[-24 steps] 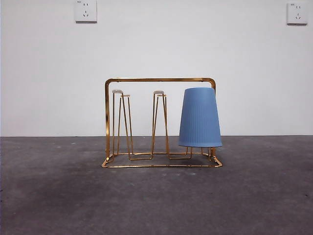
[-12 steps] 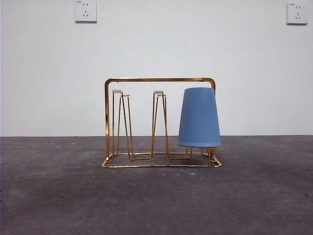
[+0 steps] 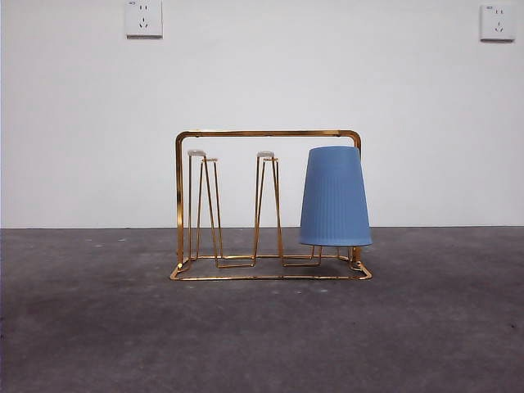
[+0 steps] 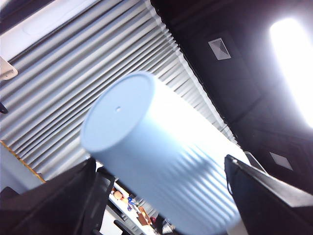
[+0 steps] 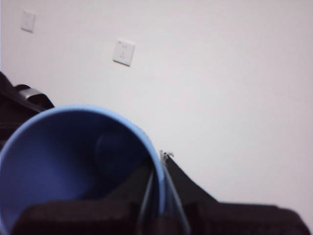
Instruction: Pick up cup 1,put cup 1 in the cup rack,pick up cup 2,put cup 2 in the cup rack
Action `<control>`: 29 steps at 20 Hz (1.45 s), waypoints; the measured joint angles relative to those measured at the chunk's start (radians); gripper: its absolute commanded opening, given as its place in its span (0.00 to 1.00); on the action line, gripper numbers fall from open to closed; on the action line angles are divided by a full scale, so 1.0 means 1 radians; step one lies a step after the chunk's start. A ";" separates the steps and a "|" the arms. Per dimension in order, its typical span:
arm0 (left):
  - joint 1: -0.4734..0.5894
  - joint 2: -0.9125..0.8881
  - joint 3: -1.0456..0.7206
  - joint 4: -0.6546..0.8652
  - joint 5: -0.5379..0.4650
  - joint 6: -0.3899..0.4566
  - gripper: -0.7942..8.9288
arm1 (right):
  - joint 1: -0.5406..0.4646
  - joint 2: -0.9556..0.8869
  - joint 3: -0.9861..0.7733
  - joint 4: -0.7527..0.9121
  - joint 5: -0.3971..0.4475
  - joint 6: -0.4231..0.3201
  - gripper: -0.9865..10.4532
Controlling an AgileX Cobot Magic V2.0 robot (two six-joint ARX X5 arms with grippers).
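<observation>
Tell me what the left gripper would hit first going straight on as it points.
The left gripper is open around the pale blue cup, which fills its line. Past that, it would probably meet the ribbed grey panels; depth is unclear.

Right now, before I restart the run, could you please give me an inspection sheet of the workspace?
Surface: dark grey mottled table.
Job's things: gold wire cup rack stands upright; blue ribbed plastic cup sits upside down over its right-end prong; the other prongs are bare.
Clutter: nothing seen.
Grippers: left gripper is open around a pale blue ribbed cup, out of the front view; right gripper has a dark blue cup mouth close against it, grip unclear.
Cables: nothing seen.
Surroundings: white wall with two white sockets.
</observation>
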 measured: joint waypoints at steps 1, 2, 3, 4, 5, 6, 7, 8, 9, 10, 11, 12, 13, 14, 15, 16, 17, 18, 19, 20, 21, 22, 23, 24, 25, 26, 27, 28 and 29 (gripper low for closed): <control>0.005 0.000 0.000 -0.002 0.000 -0.003 0.53 | 0.000 0.000 -0.019 0.018 -0.003 -0.001 0.08; 0.012 0.000 0.000 -0.006 0.000 -0.006 0.53 | 0.000 0.000 -0.038 0.034 -0.006 -0.001 0.08; 0.019 0.000 0.000 -0.009 0.001 -0.006 0.53 | -0.001 0.000 -0.053 0.037 -0.005 -0.002 0.08; 0.027 0.000 -0.001 -0.009 0.001 -0.007 0.53 | -0.001 0.000 -0.072 0.041 -0.006 -0.003 0.08; 0.032 0.000 -0.001 -0.009 0.000 -0.007 0.53 | -0.001 0.000 -0.089 0.045 -0.016 -0.003 0.08; 0.035 0.001 -0.002 -0.009 0.000 -0.008 0.53 | -0.001 0.000 -0.105 0.049 -0.031 -0.002 0.08; 0.036 0.001 -0.002 -0.009 -0.001 -0.008 0.53 | 0.000 0.001 -0.118 0.050 -0.045 0.001 0.08; 0.036 0.001 -0.002 -0.009 -0.001 -0.008 0.53 | 0.000 0.001 -0.127 0.050 -0.048 0.001 0.08; 0.036 0.001 -0.002 -0.008 -0.003 -0.008 0.53 | 0.002 0.004 -0.132 0.050 -0.049 0.001 0.08; 0.036 0.001 -0.001 -0.008 -0.007 -0.007 0.53 | 0.002 0.008 -0.132 0.053 -0.048 0.002 0.08; 0.036 0.001 -0.002 -0.008 -0.009 -0.007 0.53 | 0.002 0.013 -0.132 0.059 -0.039 0.004 0.08; 0.037 0.001 -0.001 -0.008 -0.011 -0.007 0.53 | 0.002 0.017 -0.132 0.066 -0.033 0.004 0.08; 0.037 0.001 -0.002 -0.005 -0.012 -0.007 0.53 | 0.002 0.023 -0.133 0.078 -0.028 0.005 0.08; 0.037 0.001 -0.002 -0.002 -0.012 -0.007 0.53 | 0.002 0.028 -0.133 0.087 -0.018 0.005 0.08; 0.037 0.001 -0.002 -0.001 -0.015 -0.007 0.53 | 0.002 0.034 -0.133 0.093 -0.004 0.007 0.08; 0.037 0.001 -0.002 -0.002 -0.019 -0.007 0.53 | 0.004 0.042 -0.133 0.097 0.006 0.008 0.08; 0.040 0.001 -0.002 -0.002 -0.021 -0.007 0.53 | 0.004 0.050 -0.133 0.100 0.010 0.009 0.08; 0.042 0.001 -0.002 -0.002 -0.024 -0.007 0.53 | 0.004 0.059 -0.133 0.104 0.013 0.011 0.08; 0.044 0.002 -0.002 -0.002 -0.026 -0.007 0.50 | 0.004 0.068 -0.133 0.107 0.016 0.011 0.08; 0.046 0.003 -0.002 -0.002 -0.027 -0.007 0.45 | 0.003 0.077 -0.133 0.108 0.021 0.012 0.08; 0.048 0.003 -0.002 -0.001 -0.034 -0.008 0.40 | 0.003 0.084 -0.133 0.105 0.029 0.012 0.08; 0.050 0.003 -0.002 0.002 -0.040 -0.008 0.35 | 0.003 0.090 -0.133 0.100 0.038 0.011 0.08; 0.051 0.003 -0.002 0.003 -0.045 -0.010 0.31 | 0.003 0.095 -0.133 0.100 0.043 0.012 0.08; 0.053 0.003 -0.002 0.003 -0.046 -0.010 0.24 | 0.003 0.098 -0.133 0.100 0.045 0.012 0.08; 0.053 0.003 -0.002 0.002 -0.047 -0.010 0.16 | 0.003 0.100 -0.133 0.099 0.049 0.012 0.08; 0.054 0.003 -0.002 0.002 -0.047 -0.010 0.10 | 0.004 0.101 -0.133 0.099 0.052 0.012 0.08; 0.054 0.003 -0.002 0.002 -0.048 -0.010 0.07 | 0.004 0.102 -0.133 0.099 0.055 0.012 0.08; 0.054 0.003 -0.002 0.002 -0.048 -0.010 0.07 | 0.004 0.102 -0.133 0.099 0.055 0.012 0.08; 0.054 0.003 -0.002 0.002 -0.048 -0.010 0.07 | 0.004 0.102 -0.133 0.099 0.055 0.012 0.09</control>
